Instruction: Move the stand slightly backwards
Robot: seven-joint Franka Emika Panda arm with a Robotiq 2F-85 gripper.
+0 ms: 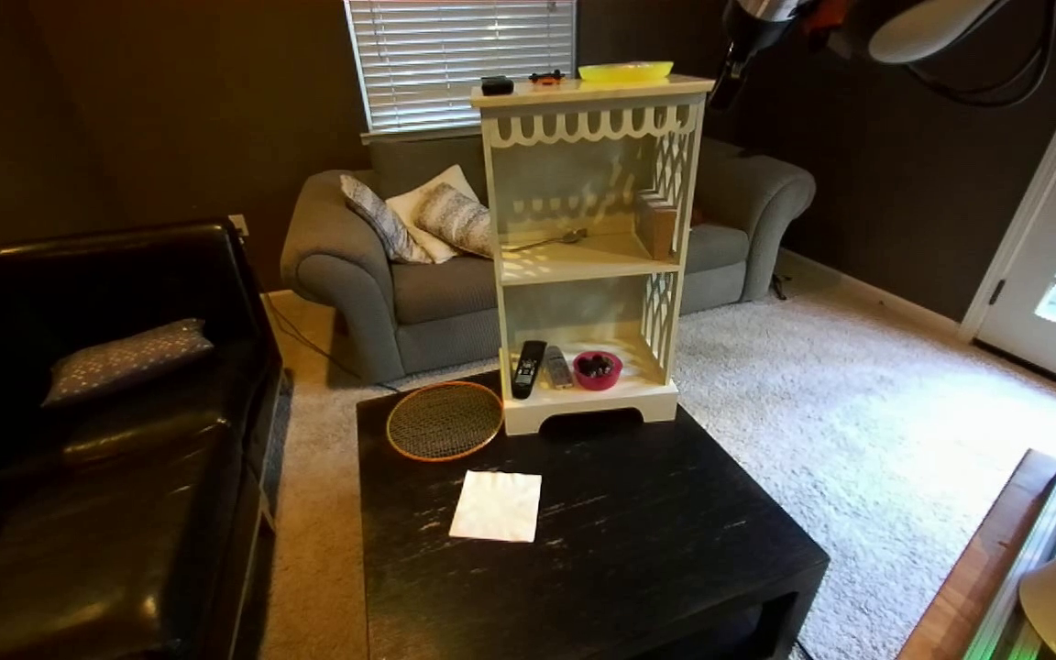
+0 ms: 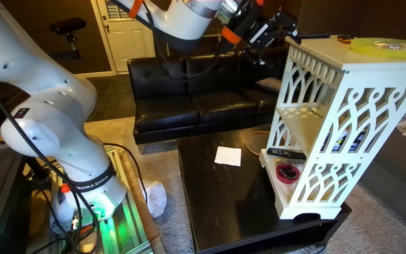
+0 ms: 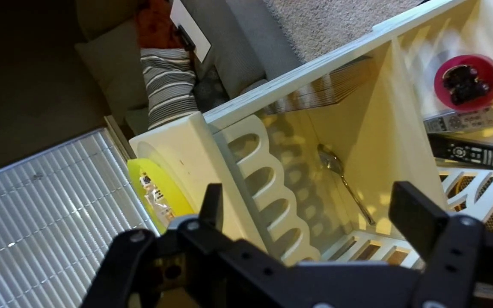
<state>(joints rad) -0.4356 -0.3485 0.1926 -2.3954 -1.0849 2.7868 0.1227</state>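
The stand is a cream-white shelf unit with scalloped trim, two open shelves and lattice cut-outs in its sides. It stands upright on the dark low table in both exterior views (image 1: 574, 170) (image 2: 337, 157) and fills much of the wrist view (image 3: 357, 124). My gripper (image 2: 279, 51) is open and empty in front of the stand's upper part, near its top front edge. In the wrist view my fingers (image 3: 308, 192) are spread wide, with the top board and trim between them. I cannot tell whether a fingertip touches the stand. Another exterior view shows only part of the gripper (image 1: 728, 73).
On the stand's top are a yellow tray (image 1: 626, 71), a black item (image 1: 497, 85) and an orange-black item (image 1: 546, 78). Its shelves hold a spoon (image 3: 345, 184), a box (image 1: 655, 226), remotes (image 1: 529, 368) and a pink bowl (image 1: 598, 370). The table (image 1: 656, 522) bears a racket (image 1: 445, 422) and a napkin (image 1: 497, 506).
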